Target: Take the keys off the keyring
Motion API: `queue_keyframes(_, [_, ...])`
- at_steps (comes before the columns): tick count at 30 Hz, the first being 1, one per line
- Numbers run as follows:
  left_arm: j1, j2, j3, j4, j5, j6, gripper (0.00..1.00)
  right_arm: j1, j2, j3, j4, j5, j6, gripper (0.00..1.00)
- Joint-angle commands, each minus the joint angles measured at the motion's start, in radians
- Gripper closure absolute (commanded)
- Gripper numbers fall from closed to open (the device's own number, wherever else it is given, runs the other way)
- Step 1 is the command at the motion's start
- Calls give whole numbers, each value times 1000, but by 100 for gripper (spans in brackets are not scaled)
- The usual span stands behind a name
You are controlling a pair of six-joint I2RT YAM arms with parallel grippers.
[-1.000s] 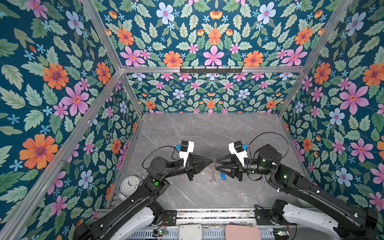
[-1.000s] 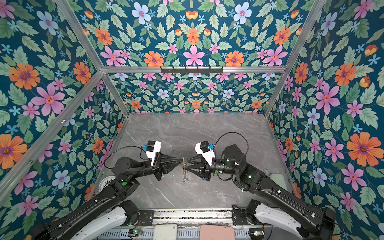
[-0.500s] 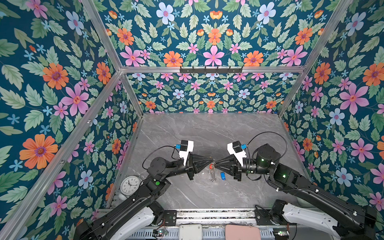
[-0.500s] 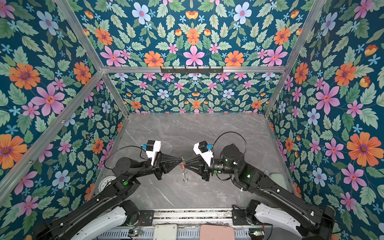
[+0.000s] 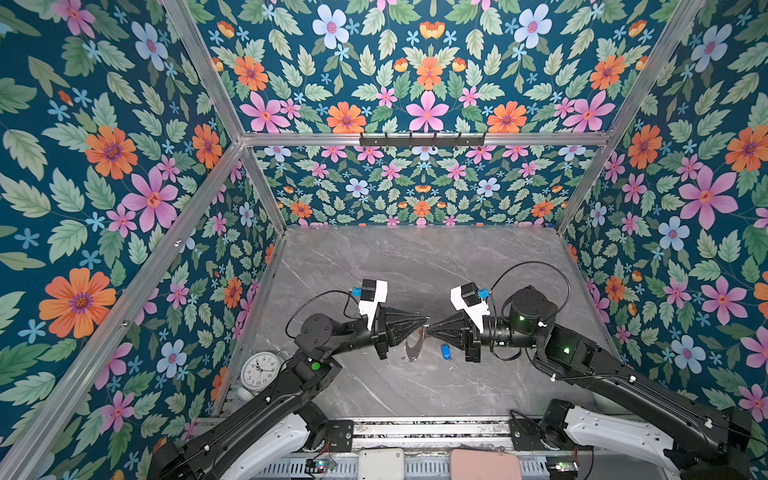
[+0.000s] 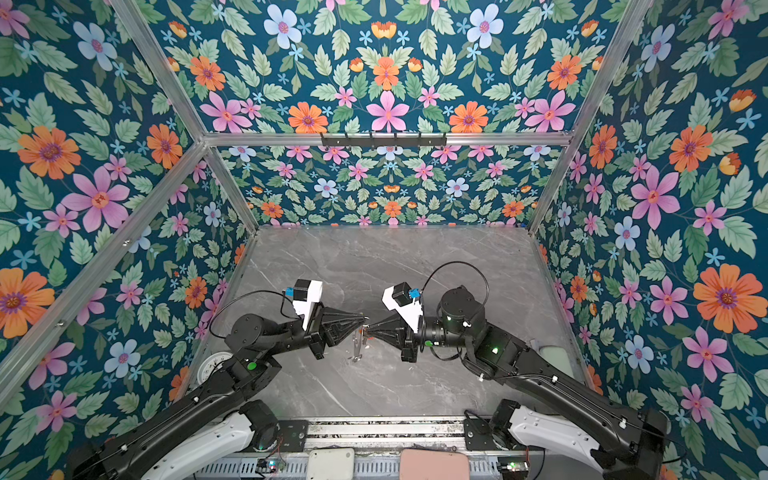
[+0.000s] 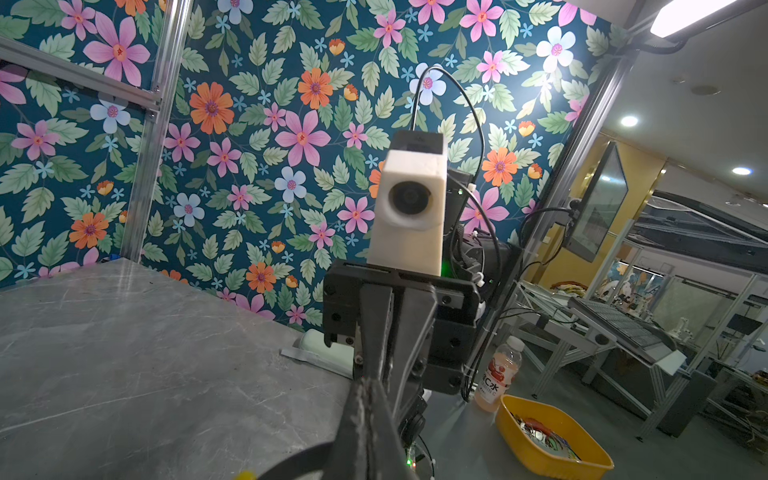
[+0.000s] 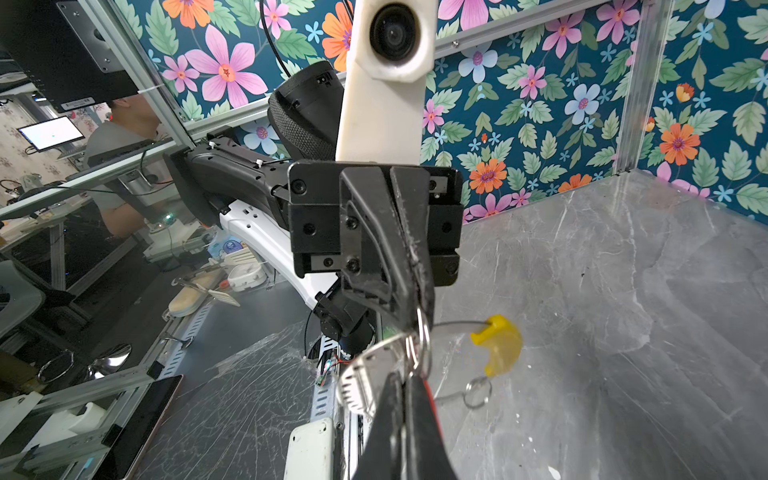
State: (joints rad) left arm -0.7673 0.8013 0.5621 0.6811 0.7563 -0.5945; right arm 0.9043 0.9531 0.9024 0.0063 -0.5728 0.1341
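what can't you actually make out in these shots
- What the right gripper is shut on: right wrist view, its own fingers cover all but a red edge.
- Keyring: left wrist view, bottom edge cuts it off; only a yellow bit and a dark curved piece show.
- Blue key: in a top view, too small to show its blade.

a robotics lab: an aluminium frame (image 5: 291,139) booth with floral panels (image 5: 428,70) over a marble desk (image 5: 415,266); outside, a monitor (image 7: 598,203), framed benches (image 7: 615,328), a seated worker (image 8: 124,133).
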Motion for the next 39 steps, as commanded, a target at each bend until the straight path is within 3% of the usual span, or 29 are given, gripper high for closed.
queue_keyframes(1, [0, 3, 10, 58, 0, 1, 100, 5, 9, 4, -6, -10, -10, 100])
queue_keyframes(13, [0, 5, 13, 57, 7, 2, 100, 6, 23, 14, -17, -5, -11, 100])
queue_keyframes(23, [0, -8, 22, 8, 9, 33, 100, 7, -51, 38, -107, 67, -47, 73])
queue_keyframes(30, [0, -13, 8, 32, 12, 36, 100, 5, -94, 55, -79, 105, -21, 54])
queue_keyframes(39, [0, -11, -7, 77, 16, 19, 100, -15, 3, 94, -18, 8, 50, 54])
